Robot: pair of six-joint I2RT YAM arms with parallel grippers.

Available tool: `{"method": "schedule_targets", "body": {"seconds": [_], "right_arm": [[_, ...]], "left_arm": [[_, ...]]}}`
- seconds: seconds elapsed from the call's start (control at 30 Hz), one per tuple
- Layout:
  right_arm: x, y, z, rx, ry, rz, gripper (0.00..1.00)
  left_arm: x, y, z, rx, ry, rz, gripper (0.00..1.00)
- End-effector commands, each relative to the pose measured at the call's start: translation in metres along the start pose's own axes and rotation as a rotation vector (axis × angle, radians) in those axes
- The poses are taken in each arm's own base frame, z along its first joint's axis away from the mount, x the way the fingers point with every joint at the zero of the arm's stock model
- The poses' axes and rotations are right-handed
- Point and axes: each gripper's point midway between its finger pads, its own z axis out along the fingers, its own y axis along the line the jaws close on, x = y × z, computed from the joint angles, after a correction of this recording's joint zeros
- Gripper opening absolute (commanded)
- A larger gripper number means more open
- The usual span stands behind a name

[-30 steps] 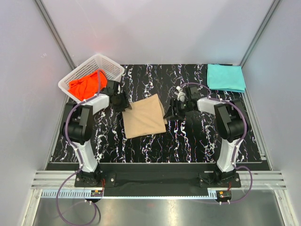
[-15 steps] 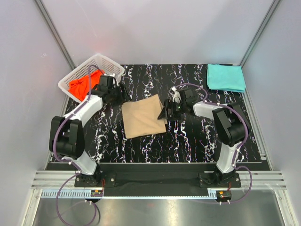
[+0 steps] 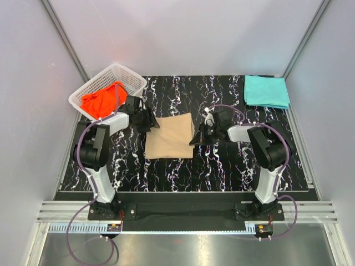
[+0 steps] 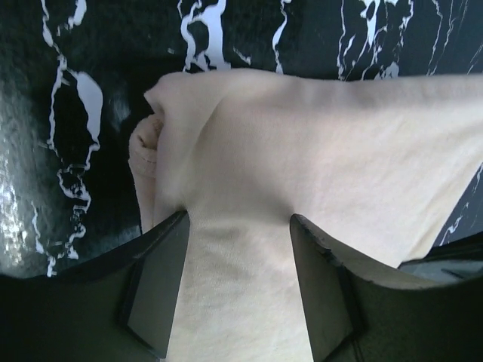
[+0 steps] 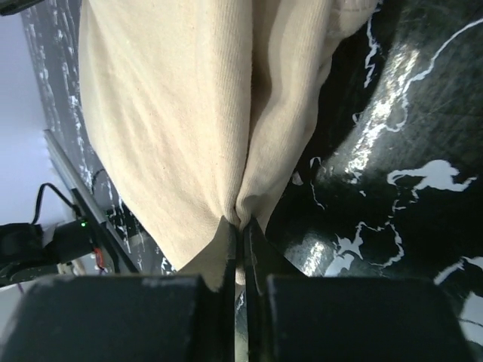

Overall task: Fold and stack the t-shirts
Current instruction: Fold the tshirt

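At the upper left of the top view a white lattice basket (image 3: 130,77) stands tilted on the corner of the black, white-veined desk (image 3: 222,166). An orange-red t-shirt (image 3: 101,100) lies bunched inside it.

Just right of the basket, the left claw (image 3: 148,123) sits at the upper left corner of the tan t-shirt (image 3: 171,137). In the left wrist view its two dark fingers (image 4: 155,286) stand wide apart. The tan cloth runs between them without being pinched, and a small rolled fold shows at the shirt's corner toward the left of that frame.

The tan t-shirt lies folded into a rough square at the middle of the desk, between the two arms.

At the shirt's right edge is the right claw (image 3: 195,139). The right wrist view shows its fingers (image 5: 260,264) pressed together on a gathered ridge of the tan cloth, which fans out from the pinch toward the top of that frame.

At the upper right corner of the desk, well apart from both arms, a teal t-shirt (image 3: 266,91) lies folded flat.
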Motion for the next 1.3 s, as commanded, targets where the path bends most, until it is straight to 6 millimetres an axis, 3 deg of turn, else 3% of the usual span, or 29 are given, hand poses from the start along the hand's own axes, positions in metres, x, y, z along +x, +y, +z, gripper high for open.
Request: {"method": "schedule_targets", "body": {"seconds": [0.0, 0.13, 0.2, 0.27, 0.3, 0.37, 0.47, 0.5, 0.57, 0.7, 0.73, 0.77, 0.83, 0.87, 1.03, 1.17, 1.27], "right_arm": [[0.019, 0.007, 0.006, -0.083, 0.046, 0.071, 0.00], [0.025, 0.002, 0.007, -0.087, 0.043, 0.092, 0.01], [0.023, -0.003, 0.005, -0.049, 0.030, 0.079, 0.21], [0.022, -0.003, -0.001, -0.011, 0.018, 0.075, 0.34], [0.018, -0.002, -0.007, 0.009, 0.004, 0.072, 0.54], [0.015, 0.001, -0.013, 0.022, 0.001, 0.058, 0.76], [0.001, 0.002, -0.023, 0.090, -0.017, 0.019, 0.82], [-0.016, 0.003, -0.025, 0.117, -0.051, -0.025, 0.84], [-0.026, -0.003, -0.026, 0.141, -0.048, -0.031, 0.84], [-0.072, -0.003, -0.024, 0.146, -0.106, -0.104, 0.84], [-0.073, -0.010, -0.020, 0.158, -0.093, -0.095, 0.84], [-0.090, -0.005, -0.022, 0.148, -0.118, -0.111, 0.84], [-0.095, -0.011, -0.013, 0.130, -0.093, -0.117, 0.84], [-0.106, -0.003, -0.012, 0.098, -0.100, -0.138, 0.84], [-0.117, -0.017, 0.007, 0.070, -0.076, -0.153, 0.81], [-0.126, -0.016, 0.015, -0.031, -0.087, -0.141, 0.72], [-0.130, -0.028, 0.019, -0.066, -0.108, -0.086, 0.37]], "left_arm": [[-0.017, -0.005, 0.005, -0.001, -0.046, 0.007, 0.61], [-0.012, 0.002, 0.001, -0.045, -0.026, -0.010, 0.61], [-0.016, 0.001, -0.007, -0.059, -0.035, 0.005, 0.62], [-0.023, -0.008, -0.020, -0.042, -0.059, 0.023, 0.62], [-0.030, -0.017, -0.030, -0.018, -0.080, 0.040, 0.62], [-0.035, -0.027, -0.039, 0.010, -0.096, 0.065, 0.63], [-0.046, -0.043, -0.049, 0.068, -0.124, 0.094, 0.63], [-0.048, -0.046, -0.050, 0.079, -0.128, 0.108, 0.63], [-0.052, -0.051, -0.046, 0.101, -0.129, 0.126, 0.63], [-0.053, -0.056, -0.030, 0.158, -0.098, 0.125, 0.62], [-0.056, -0.058, -0.027, 0.170, -0.102, 0.125, 0.62], [-0.054, -0.056, -0.020, 0.173, -0.087, 0.117, 0.62], [-0.054, -0.051, -0.011, 0.156, -0.083, 0.110, 0.62], [-0.054, -0.049, -0.009, 0.147, -0.081, 0.110, 0.62], [-0.057, -0.040, 0.004, 0.121, -0.073, 0.104, 0.62], [-0.059, -0.035, 0.008, 0.102, -0.076, 0.110, 0.62], [-0.061, -0.031, 0.008, 0.079, -0.089, 0.110, 0.62]]}}
